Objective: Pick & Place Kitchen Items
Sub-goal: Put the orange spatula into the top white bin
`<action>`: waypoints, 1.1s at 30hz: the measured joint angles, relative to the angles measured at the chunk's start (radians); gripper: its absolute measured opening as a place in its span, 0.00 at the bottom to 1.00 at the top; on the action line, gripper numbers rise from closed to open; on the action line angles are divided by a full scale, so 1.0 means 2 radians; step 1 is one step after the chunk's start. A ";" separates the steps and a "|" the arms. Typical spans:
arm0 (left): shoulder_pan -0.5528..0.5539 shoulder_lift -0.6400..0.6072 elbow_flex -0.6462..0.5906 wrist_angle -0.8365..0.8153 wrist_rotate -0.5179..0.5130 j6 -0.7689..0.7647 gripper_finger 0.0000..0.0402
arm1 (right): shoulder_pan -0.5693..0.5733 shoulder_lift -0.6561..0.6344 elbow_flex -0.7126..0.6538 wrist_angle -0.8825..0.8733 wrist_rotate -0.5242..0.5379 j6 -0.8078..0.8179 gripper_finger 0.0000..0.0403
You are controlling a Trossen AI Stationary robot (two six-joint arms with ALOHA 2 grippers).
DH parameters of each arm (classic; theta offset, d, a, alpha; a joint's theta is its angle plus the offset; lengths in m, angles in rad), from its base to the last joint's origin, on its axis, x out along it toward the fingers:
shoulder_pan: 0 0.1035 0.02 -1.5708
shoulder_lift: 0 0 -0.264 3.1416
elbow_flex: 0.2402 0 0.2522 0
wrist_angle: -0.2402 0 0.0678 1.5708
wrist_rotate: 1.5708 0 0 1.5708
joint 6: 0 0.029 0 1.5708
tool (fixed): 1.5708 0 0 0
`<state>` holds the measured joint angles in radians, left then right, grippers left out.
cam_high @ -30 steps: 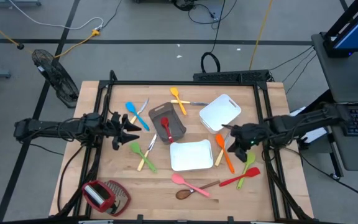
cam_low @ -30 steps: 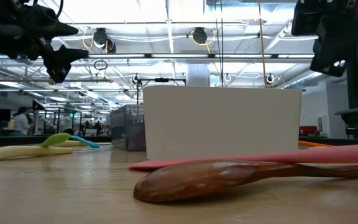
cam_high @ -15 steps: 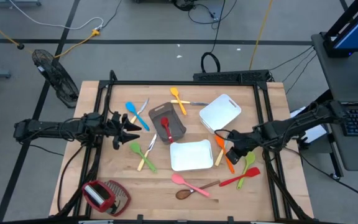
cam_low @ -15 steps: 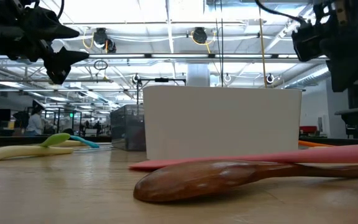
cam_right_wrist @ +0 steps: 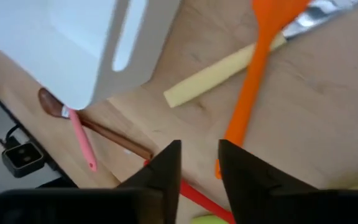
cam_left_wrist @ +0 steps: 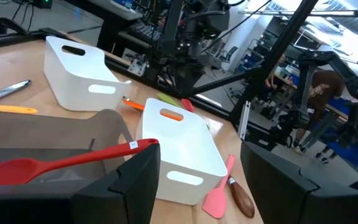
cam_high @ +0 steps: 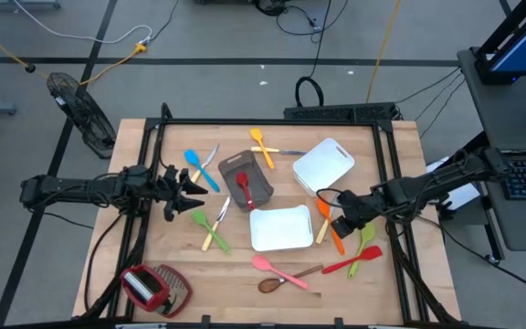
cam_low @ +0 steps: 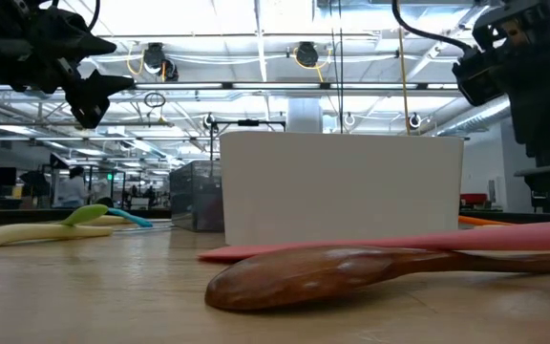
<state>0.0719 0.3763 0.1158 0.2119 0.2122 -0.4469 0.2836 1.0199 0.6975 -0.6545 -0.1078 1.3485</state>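
Note:
Kitchen items lie scattered on the wooden table. My right gripper [cam_high: 336,224] hovers open near the table's right side, fingers pointing down over the handle of an orange spatula [cam_right_wrist: 253,81]. That spatula lies across a pale-handled knife [cam_right_wrist: 219,73]. A pink spoon [cam_right_wrist: 79,140] and a wooden spoon [cam_right_wrist: 95,124] lie toward the near edge. My left gripper [cam_high: 194,190] hangs open above the table's left side, between a blue spoon [cam_high: 194,164] and a green spoon [cam_high: 206,227]. A red spoon [cam_left_wrist: 61,163] lies in the grey bin [cam_high: 254,181].
Two white trays [cam_high: 322,164] [cam_high: 281,228] stand right of the middle, the nearer one just left of my right gripper. Green [cam_high: 365,239] and red [cam_high: 354,263] utensils lie near the right edge. A red-and-wire-mesh gadget [cam_high: 153,286] sits at the near left corner.
My right gripper has moved toward the table's near edge and a little left, coming down over the orange spatula's handle. It has tipped from pointing across the table to pointing down. Nothing on the table has moved.

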 joint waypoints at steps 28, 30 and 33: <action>0.000 0.000 0.000 0.001 0.000 -0.001 0.57 | 0.000 0.000 0.000 0.071 -0.012 -0.003 0.40; 0.000 0.000 0.000 0.001 0.000 -0.002 0.57 | 0.000 0.000 0.000 0.076 -0.012 -0.004 0.40; 0.000 0.000 0.000 0.001 0.000 -0.002 0.57 | 0.000 0.000 0.000 0.083 -0.012 -0.026 0.40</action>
<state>0.0718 0.3763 0.1158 0.2146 0.2115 -0.4512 0.2829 1.0191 0.6975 -0.4882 -0.1322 1.2968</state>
